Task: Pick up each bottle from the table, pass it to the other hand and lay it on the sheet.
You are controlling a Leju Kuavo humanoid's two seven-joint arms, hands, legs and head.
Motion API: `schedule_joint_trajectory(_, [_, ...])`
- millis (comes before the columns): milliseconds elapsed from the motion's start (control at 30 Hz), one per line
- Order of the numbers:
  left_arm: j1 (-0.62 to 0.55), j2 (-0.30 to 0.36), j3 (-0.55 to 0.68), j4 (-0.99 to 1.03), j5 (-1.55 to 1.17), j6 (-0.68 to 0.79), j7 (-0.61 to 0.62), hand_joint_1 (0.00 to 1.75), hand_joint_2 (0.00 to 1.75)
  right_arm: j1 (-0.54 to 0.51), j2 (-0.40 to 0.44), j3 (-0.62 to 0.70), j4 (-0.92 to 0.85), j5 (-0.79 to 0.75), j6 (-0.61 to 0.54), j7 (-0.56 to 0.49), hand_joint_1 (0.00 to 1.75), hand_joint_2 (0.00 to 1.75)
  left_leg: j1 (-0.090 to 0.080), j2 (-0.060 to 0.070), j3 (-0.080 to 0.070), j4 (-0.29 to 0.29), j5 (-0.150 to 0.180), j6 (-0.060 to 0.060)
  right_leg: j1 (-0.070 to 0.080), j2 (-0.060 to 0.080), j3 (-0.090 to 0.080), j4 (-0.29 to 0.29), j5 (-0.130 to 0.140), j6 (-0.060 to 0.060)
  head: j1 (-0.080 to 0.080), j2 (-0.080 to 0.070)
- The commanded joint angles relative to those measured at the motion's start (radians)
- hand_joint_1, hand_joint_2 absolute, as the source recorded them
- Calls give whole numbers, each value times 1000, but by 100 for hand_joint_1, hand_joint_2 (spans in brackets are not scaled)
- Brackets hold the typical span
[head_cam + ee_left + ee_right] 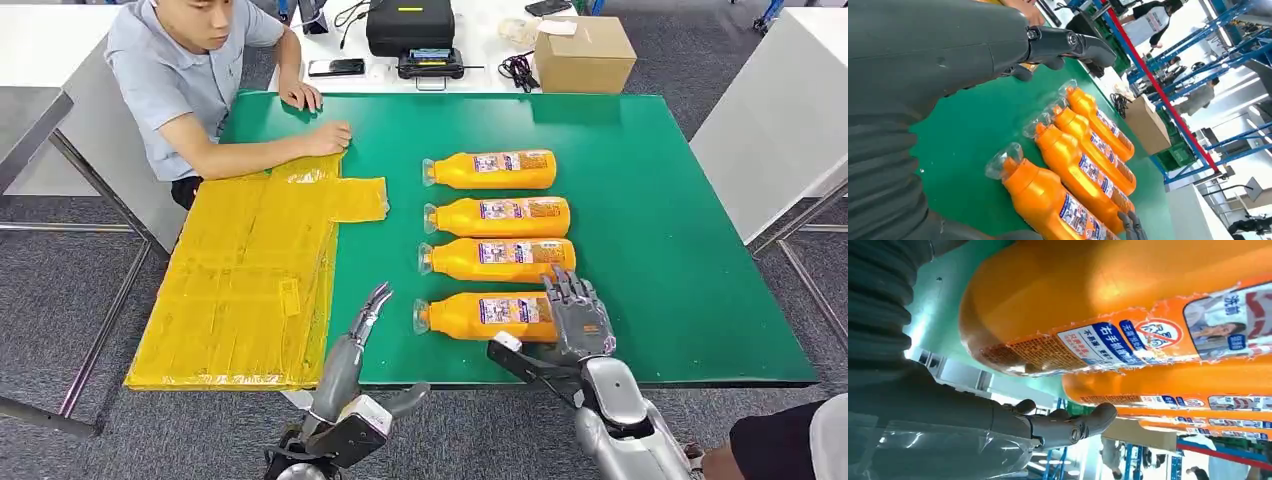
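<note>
Several orange bottles with clear caps lie side by side on the green table, caps pointing toward the yellow sheet. My right hand hovers at the base end of the nearest bottle, fingers spread over it and not closed around it. Seen from the right wrist, that bottle looms close, with my right hand beside it and its thumb extended. My left hand is open at the table's front edge, between the sheet and the nearest bottle's cap. From the left wrist, the left hand holds nothing above the nearest bottle.
A person sits at the far left corner with both hands resting on the table and the sheet's far edge. A cardboard box, a black case and a phone lie beyond the green table. White tables stand on both sides.
</note>
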State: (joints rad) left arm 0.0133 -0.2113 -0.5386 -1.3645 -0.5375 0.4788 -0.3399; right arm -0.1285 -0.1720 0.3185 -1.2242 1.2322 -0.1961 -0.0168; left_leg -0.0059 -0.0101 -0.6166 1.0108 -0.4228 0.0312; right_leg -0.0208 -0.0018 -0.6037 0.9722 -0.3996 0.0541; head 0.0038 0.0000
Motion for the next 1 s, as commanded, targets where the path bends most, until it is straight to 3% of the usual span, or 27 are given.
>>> schedule_joint_trajectory(33, [-11, 18, -35, 35, -16, -11, 17, 0, 175, -51, -1, 36, 115, -88, 80, -25, 0, 175, 1, 3, 6, -1, -3, -2, 2, 2, 6, -1, -2, -3, 0, 0])
schedule_joint_trajectory(567, [-12, 24, -58, 56, -48, -35, 33, 0, 175, -77, -66, 131, 139, -212, 223, 2, 0, 175, 2, 1, 9, -2, -2, -2, 2, 0, 9, -3, -1, -3, 0, 0])
schedule_joint_trajectory(800, [-10, 24, -60, 53, -56, -30, 36, 0, 175, -71, -81, 144, 126, -228, 218, 24, 0, 175, 1, 0, 10, -1, -1, -1, 1, -1, 10, -2, -1, -2, 0, 0])
schedule_joint_trajectory(1000, [-11, 25, -63, 49, -58, -33, 34, 0, 175, -59, -136, 179, 72, -278, 277, 22, 0, 175, 1, -1, 9, -1, -1, -1, 1, -1, 10, -2, -1, -2, 0, 0])
